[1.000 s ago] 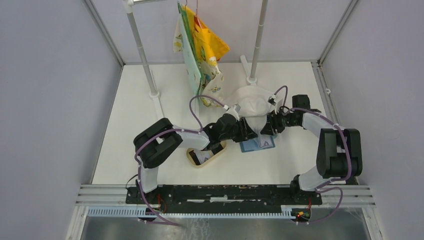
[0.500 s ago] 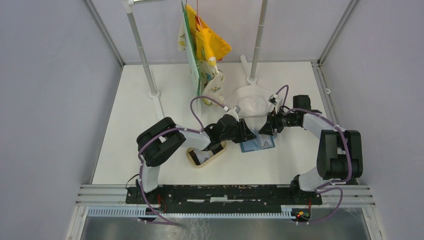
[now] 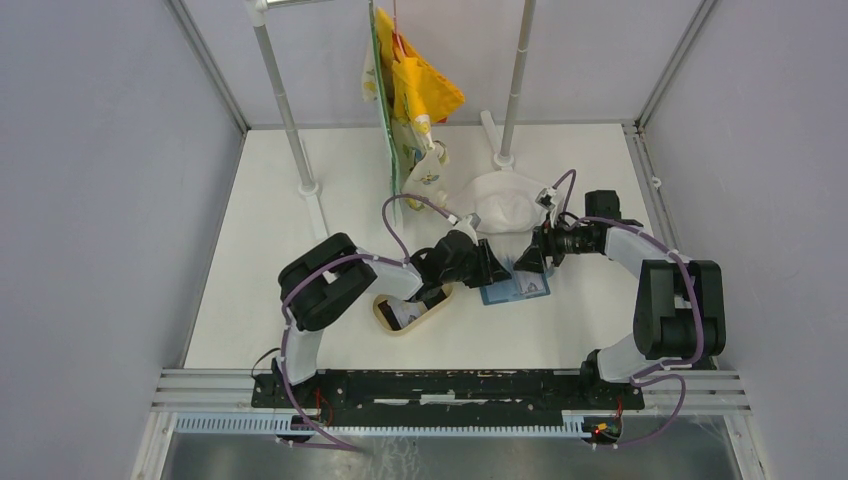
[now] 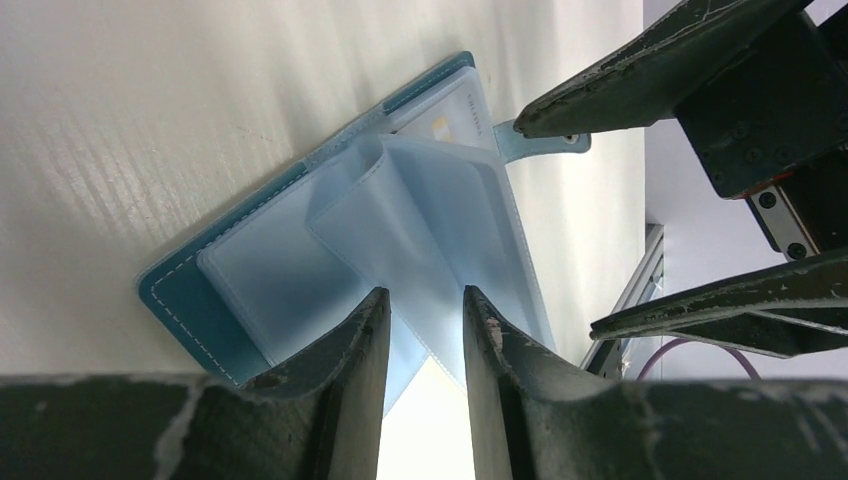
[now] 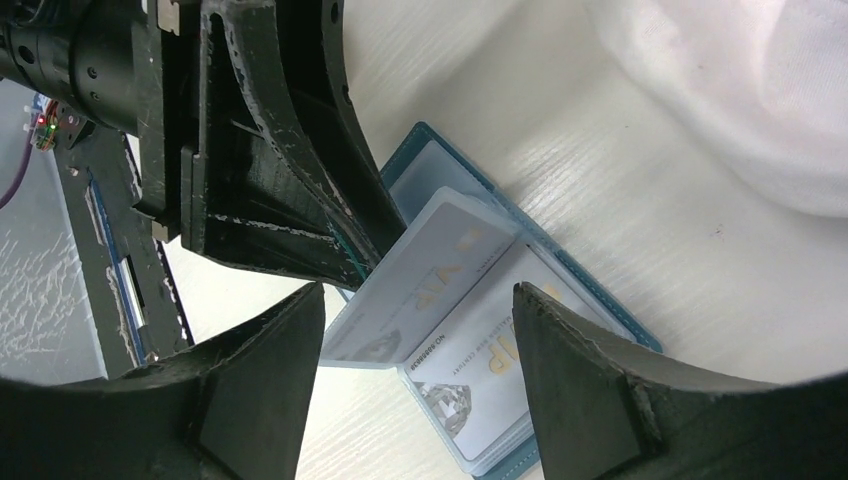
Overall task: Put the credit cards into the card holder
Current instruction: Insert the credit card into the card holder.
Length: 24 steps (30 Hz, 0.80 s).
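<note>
The blue card holder (image 3: pixel 522 291) lies open on the white table, its clear sleeves fanned out (image 4: pixel 260 270). Pale credit cards with gold lettering show through the sleeves: one in a lifted page (image 5: pixel 440 280), one in the flat stack (image 5: pixel 505 375). My left gripper (image 3: pixel 497 266) is at the holder's left edge, its jaws a narrow gap apart (image 4: pixel 425 310), with the lifted page just past its fingertips (image 4: pixel 375 320) and not pinched. My right gripper (image 3: pixel 524 264) hovers over the holder from the right, open wide (image 5: pixel 418 292), with nothing between its fingers.
A tan oval tray (image 3: pixel 385 318) sits under my left forearm. A crumpled white cloth (image 3: pixel 505 205) lies just behind the grippers. Two white poles (image 3: pixel 285 100) stand at the back, with yellow and green fabric items (image 3: pixel 405 90) hanging between them.
My right gripper's jaws have spread wider over the holder. My left gripper's jaws have narrowed a little. The hanging fabric has swung slightly.
</note>
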{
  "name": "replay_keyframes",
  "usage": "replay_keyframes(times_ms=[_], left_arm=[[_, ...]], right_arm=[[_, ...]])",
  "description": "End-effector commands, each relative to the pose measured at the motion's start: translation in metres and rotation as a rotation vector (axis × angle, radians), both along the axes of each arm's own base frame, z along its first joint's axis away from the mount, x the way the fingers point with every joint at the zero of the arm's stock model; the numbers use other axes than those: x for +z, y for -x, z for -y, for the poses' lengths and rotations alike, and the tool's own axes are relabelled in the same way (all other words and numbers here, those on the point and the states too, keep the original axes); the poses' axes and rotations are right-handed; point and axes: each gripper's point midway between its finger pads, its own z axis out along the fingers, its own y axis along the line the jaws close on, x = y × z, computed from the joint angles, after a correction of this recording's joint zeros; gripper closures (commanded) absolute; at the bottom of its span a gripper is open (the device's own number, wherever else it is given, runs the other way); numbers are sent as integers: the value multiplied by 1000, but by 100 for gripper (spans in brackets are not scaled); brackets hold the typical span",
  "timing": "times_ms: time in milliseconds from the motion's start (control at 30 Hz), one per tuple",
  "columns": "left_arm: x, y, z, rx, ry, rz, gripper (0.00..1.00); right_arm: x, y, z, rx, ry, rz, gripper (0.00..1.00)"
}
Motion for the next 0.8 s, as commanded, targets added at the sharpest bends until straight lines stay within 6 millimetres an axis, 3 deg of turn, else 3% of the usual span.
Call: replay_keyframes(times_ms=[0, 300, 400, 600, 767], left_arm=[[21, -8, 13, -2, 70, 16, 61], [21, -9, 14, -3, 73, 14, 61], [21, -9, 14, -3, 74, 15, 61], [20, -9, 11, 2, 68, 14, 61], [19, -10, 8, 12, 54, 16, 61]], right_arm=[[5, 1, -7, 32, 12, 45, 25], [-1, -3, -8, 30, 113, 77, 30], [-2, -6, -5, 13, 138, 85, 37], [-1, -8, -1, 11, 165, 90, 39], [-1, -13, 9, -19, 200, 100, 51]])
